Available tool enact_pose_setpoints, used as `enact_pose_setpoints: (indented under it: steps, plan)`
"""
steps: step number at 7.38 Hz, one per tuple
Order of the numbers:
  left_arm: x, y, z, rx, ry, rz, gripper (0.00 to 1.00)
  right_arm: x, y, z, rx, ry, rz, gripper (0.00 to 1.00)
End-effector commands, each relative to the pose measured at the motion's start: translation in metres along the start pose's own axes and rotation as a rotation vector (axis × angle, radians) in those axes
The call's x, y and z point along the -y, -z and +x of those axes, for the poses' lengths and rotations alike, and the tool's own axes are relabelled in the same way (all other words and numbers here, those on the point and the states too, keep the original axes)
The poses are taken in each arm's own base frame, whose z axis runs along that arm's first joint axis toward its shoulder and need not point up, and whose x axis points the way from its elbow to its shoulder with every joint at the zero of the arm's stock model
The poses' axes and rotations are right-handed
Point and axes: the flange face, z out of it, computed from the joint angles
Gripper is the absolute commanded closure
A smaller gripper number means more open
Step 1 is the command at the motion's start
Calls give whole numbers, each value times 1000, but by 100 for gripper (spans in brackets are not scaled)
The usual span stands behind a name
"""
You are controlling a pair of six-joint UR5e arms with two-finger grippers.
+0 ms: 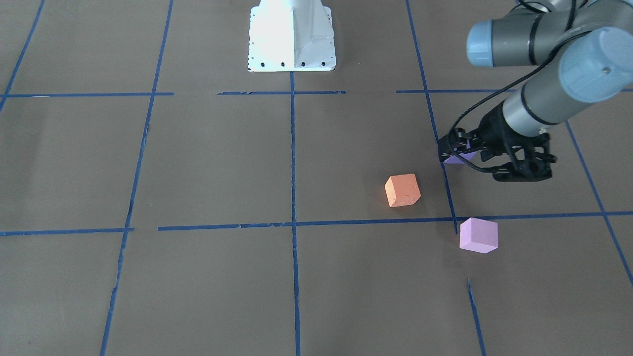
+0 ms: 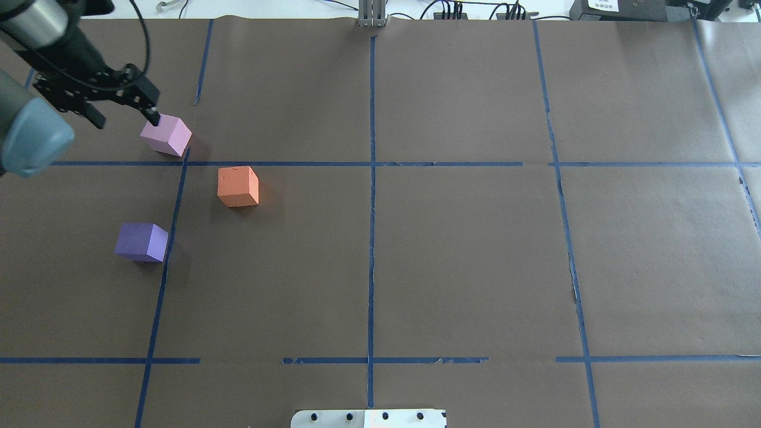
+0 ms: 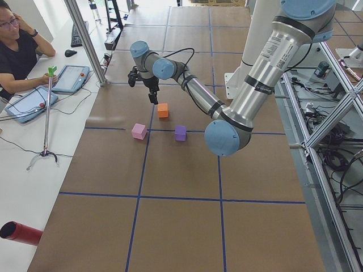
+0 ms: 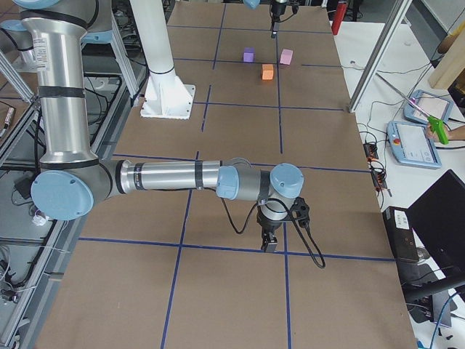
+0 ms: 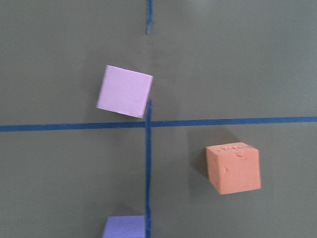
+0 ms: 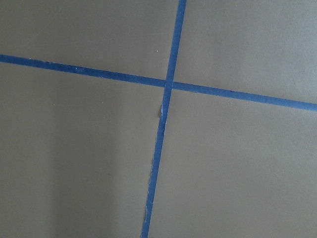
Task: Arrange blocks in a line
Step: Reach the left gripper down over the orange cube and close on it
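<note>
The left arm's pincer [image 2: 153,117] hangs above the counter [image 2: 475,267] near its far-left corner, as the robot sees it. The fingers are spread wide and grip nothing. In the overhead view the tip overlaps a corner of the pale pink block [image 2: 167,135], but the side view from the robot's left shows it raised clear of all three cubes and touching none.

The pink block sits farthest from the robot's edge of the counter, beside a crossing of blue tape lines [image 2: 373,164]. The orange block [image 2: 238,186] lies near it, a little closer to the robot and more toward the counter's middle. The violet block [image 2: 141,242] rests nearest the robot's edge, just on the left-end side of a tape line. The three sit apart from one another in a loose triangle, not in a row.

The right arm's pincer [image 4: 270,243] points down from well above the counter toward its right end, near a tape crossing. Whether its fingers are spread or closed cannot be told.
</note>
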Motion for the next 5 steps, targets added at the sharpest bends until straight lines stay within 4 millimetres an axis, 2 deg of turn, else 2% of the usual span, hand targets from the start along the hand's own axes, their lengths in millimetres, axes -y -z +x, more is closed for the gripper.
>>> enact_pose_setpoints:
  steps: [1, 2, 4, 5]
  plan:
    - [-14, -61, 42, -33, 70, -37, 0, 0, 0, 0, 0, 0, 0, 0]
    - [-10, -78, 45, -33, 81, -39, 0, 0, 0, 0, 0, 0, 0, 0]
    - [-20, -108, 63, 42, 62, 37, 0, 0, 0, 0, 0, 0, 0, 0]
    - [-15, -115, 59, 44, 64, 40, 0, 0, 0, 0, 0, 0, 0, 0]
